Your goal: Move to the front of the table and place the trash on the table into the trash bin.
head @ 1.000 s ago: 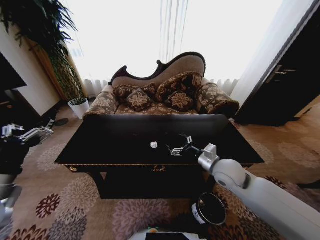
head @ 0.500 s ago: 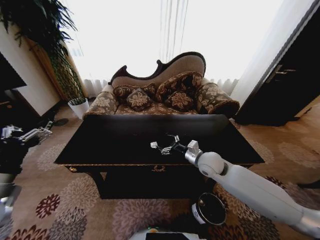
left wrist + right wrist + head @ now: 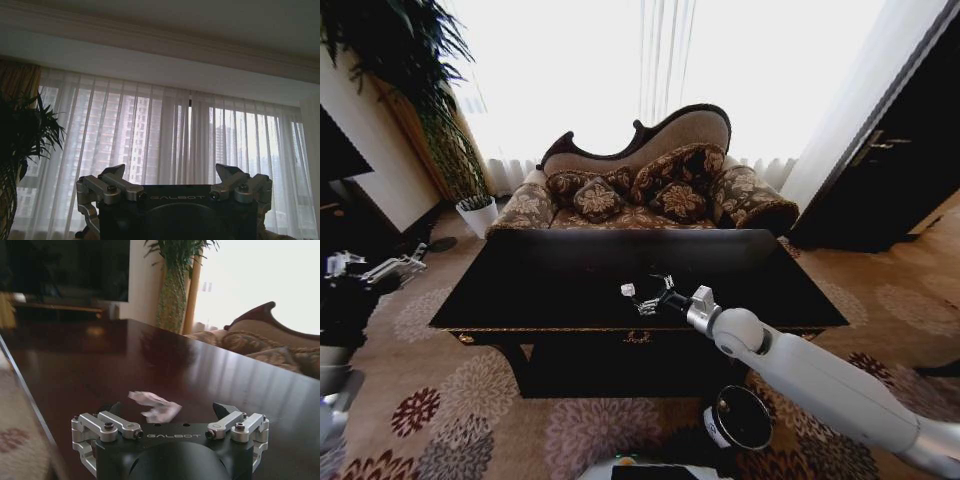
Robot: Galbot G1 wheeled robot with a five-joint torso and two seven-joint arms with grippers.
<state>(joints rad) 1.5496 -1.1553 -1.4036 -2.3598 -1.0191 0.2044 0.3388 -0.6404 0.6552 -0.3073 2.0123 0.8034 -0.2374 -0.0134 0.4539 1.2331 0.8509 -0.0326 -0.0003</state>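
Head view: right gripper stretched over the black table, fingers spread, with the small white scrap of trash lying on the glossy top just beside the fingertips. Left gripper parked out at the left edge, well apart from the table; whether spread or pressed together could not be told there. Trash bin standing on the floral carpet in front of the table, under the right arm, black inside, white label on its side, writing unreadable. Patterned sofa with cushions behind the table, a potted plant to its left, bright curtains beyond.

Left wrist view: left gripper raised toward sheer curtains, fingers wide apart, nothing between them; "GALBOT" embossed on the body; plant leaves at one side.

Right wrist view: right gripper low over the table, fingers spread, crumpled white scrap between them on the tabletop, not pinched; "GALBOT" readable on the body. Sofa and plant beyond the far edge.
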